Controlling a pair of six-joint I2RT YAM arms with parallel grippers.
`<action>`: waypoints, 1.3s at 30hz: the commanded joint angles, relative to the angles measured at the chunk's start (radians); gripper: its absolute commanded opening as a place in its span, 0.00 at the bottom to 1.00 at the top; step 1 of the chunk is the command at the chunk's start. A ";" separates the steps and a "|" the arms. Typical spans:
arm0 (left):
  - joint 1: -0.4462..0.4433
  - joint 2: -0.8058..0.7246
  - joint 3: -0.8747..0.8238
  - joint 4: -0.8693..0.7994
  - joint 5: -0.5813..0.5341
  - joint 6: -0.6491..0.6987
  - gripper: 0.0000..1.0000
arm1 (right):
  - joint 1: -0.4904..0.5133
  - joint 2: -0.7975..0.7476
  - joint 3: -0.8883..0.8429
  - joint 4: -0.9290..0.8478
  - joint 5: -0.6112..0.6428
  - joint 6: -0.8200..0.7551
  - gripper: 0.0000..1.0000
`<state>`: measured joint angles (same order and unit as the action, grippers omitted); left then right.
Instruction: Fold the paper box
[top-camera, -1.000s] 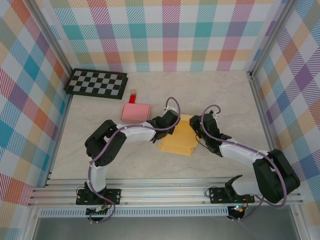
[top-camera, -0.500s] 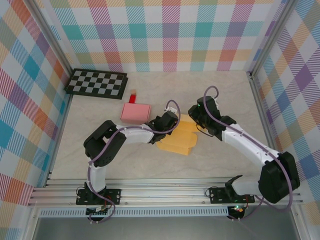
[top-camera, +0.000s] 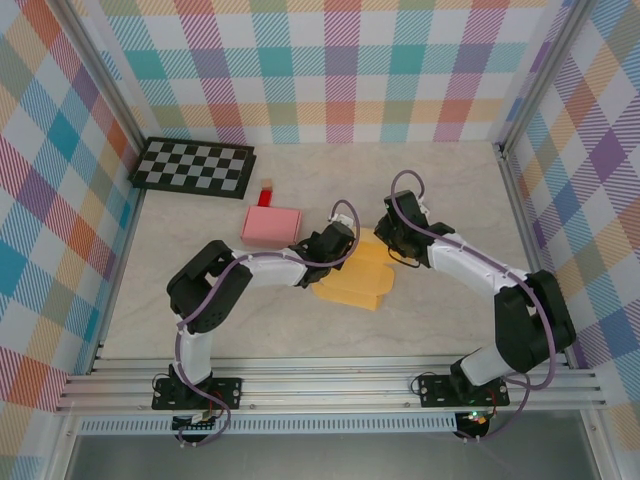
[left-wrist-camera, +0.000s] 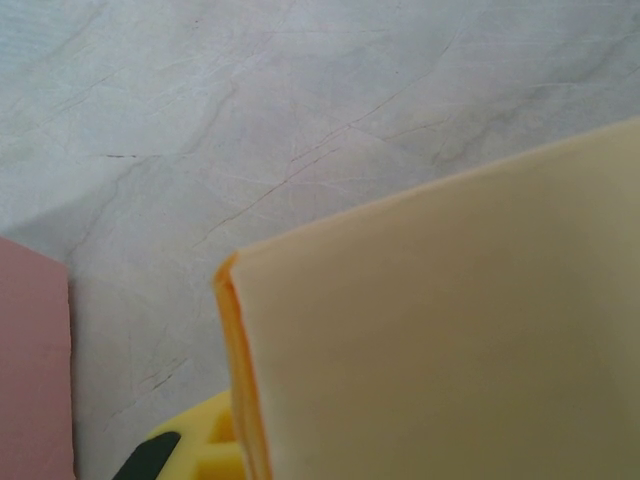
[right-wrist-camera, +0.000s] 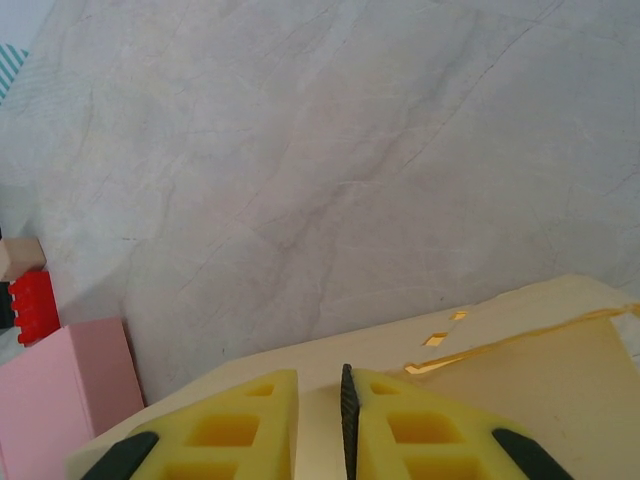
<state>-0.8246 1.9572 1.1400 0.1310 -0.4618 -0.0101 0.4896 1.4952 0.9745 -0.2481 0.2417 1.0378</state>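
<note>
The flat yellow paper box (top-camera: 356, 278) lies just right of the middle of the marble-patterned table (top-camera: 235, 319), in the same spot as a second ago. The left arm (top-camera: 270, 265) reaches across from the left and has hardly moved. The left fingers (left-wrist-camera: 205, 450) are closed on a raised flap of the box, and its folded orange edge rises from right beside the one yellow pad in sight.

The right arm (top-camera: 465, 265) has changed most. Since a second ago its elbow has shifted and its hand has turned, but the hand has hardly moved from its place over the box's far-right corner. The right fingers (right-wrist-camera: 240, 410) stand almost together over the cream sheet with a narrow slit between them. Whether they pinch the sheet I cannot tell.

A pink rectangular box (top-camera: 271, 225) sits just left of the yellow one, toward the far edge. A small red block (top-camera: 267, 192) lies beyond it, and a black-and-white checkerboard (top-camera: 194, 165) lies in the far-left corner.
</note>
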 joint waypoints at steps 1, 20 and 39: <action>0.017 0.034 -0.042 -0.102 0.029 0.062 0.08 | 0.000 0.027 -0.023 -0.018 -0.018 0.001 0.21; 0.102 -0.010 -0.039 -0.060 0.113 -0.051 0.38 | 0.000 0.042 -0.016 -0.047 -0.025 -0.015 0.18; 0.106 0.038 0.017 -0.109 0.013 -0.106 0.12 | 0.000 0.051 -0.020 -0.056 -0.022 -0.004 0.18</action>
<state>-0.7418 2.0037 1.1866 0.0525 -0.3851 -0.1139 0.4915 1.5143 0.9745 -0.2108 0.1974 1.0374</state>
